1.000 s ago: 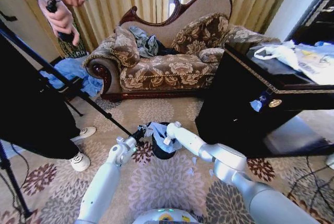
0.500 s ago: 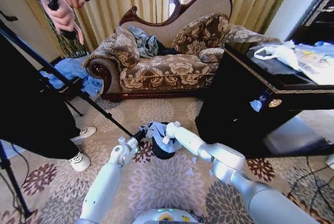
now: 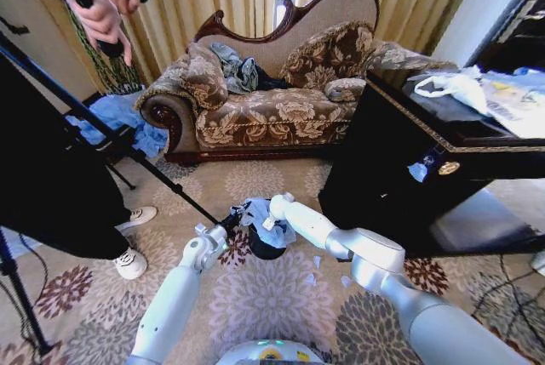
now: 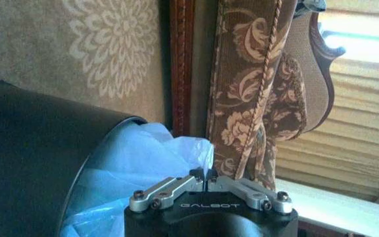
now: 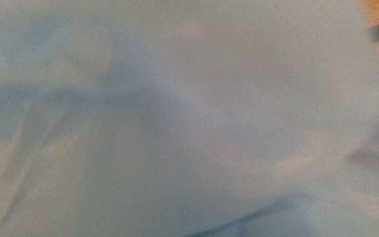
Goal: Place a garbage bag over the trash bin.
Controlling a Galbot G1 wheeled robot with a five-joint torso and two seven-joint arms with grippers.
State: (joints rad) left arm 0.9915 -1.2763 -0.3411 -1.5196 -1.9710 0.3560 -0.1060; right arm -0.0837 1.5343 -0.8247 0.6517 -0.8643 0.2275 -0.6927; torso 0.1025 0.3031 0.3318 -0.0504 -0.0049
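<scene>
Both arms are down at the trash bin [image 3: 266,250] on the carpet, garbage bag [image 3: 255,213] bunched over its mouth. Left gripper [image 4: 205,183], fingers pinched together on the bag's edge, sits just left of the rim. Right gripper [image 3: 271,222] is buried in plastic, grip unreadable, and it's the nearer 1 to the opening.

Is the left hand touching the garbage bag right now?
Touching. In the left wrist view, the left hand has its fingers closed together on an edge of the pale blue garbage bag, which spills out of the mouth of the black trash bin.
</scene>
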